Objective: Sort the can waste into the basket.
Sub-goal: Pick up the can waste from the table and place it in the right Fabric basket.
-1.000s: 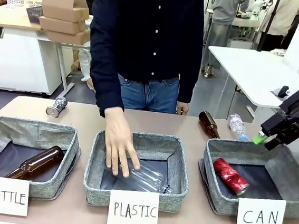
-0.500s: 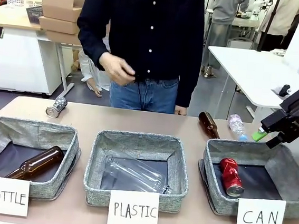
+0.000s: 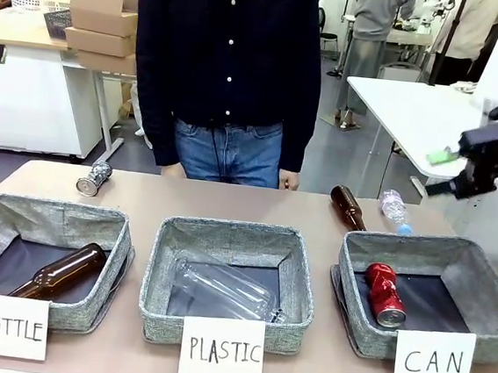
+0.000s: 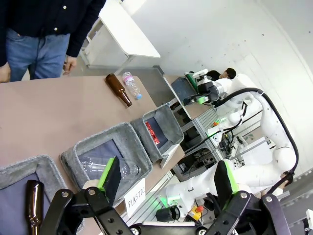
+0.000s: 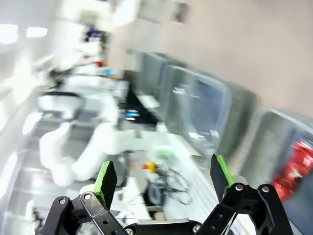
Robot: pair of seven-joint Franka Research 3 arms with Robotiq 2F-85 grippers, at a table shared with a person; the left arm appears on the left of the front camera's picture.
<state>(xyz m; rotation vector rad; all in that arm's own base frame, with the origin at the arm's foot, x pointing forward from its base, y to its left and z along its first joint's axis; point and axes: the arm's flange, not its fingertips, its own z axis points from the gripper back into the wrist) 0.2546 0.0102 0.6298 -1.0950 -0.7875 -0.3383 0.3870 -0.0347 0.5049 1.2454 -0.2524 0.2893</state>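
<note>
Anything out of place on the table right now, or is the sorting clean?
Three strays lie outside the bins: the silvery can at the far left edge, and a brown bottle and clear plastic bottle behind the CAN basket. The red can inside is dented.

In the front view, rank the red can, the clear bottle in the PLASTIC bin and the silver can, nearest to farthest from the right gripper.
From the right gripper:
1. Red can, in the CAN basket below it.
2. Clear bottle, middle bin.
3. Silver can, far left on the table.
</note>
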